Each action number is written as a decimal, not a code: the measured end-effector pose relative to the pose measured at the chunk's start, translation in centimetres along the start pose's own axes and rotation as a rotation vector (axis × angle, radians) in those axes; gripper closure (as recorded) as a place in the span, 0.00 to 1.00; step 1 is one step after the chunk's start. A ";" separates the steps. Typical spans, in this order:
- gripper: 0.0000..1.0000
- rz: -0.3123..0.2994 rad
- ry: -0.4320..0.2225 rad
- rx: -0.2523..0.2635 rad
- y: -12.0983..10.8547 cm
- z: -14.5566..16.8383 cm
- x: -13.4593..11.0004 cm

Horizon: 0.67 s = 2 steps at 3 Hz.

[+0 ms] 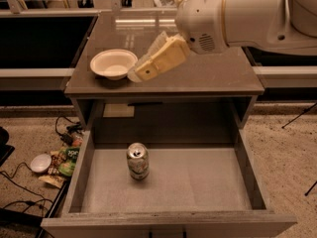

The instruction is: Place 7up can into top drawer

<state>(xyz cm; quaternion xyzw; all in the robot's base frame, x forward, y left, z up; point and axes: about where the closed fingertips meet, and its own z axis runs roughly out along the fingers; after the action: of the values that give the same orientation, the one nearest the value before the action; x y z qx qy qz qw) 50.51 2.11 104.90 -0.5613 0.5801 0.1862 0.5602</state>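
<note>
The 7up can (137,161) stands upright on the flat grey bottom of the open top drawer (198,182), left of its middle, with nothing touching it. My gripper (151,58) is above the cabinet top, well above and behind the can, next to a cream bowl. It is open and holds nothing. The white arm reaches in from the upper right.
The cream bowl (113,63) sits on the left of the grey cabinet top (213,78). Snack bags and a small white dish (40,162) lie with cables on the floor left of the drawer. Dark shelving runs behind on both sides.
</note>
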 end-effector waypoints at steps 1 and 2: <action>0.00 -0.021 0.096 0.011 -0.4 -1.0 1.8; 0.00 -0.079 0.324 0.030 -3.5 -6.2 5.5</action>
<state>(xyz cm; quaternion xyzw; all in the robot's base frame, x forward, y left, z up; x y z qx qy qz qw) 52.22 -6.63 103.50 -0.5980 0.6430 0.0624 0.4745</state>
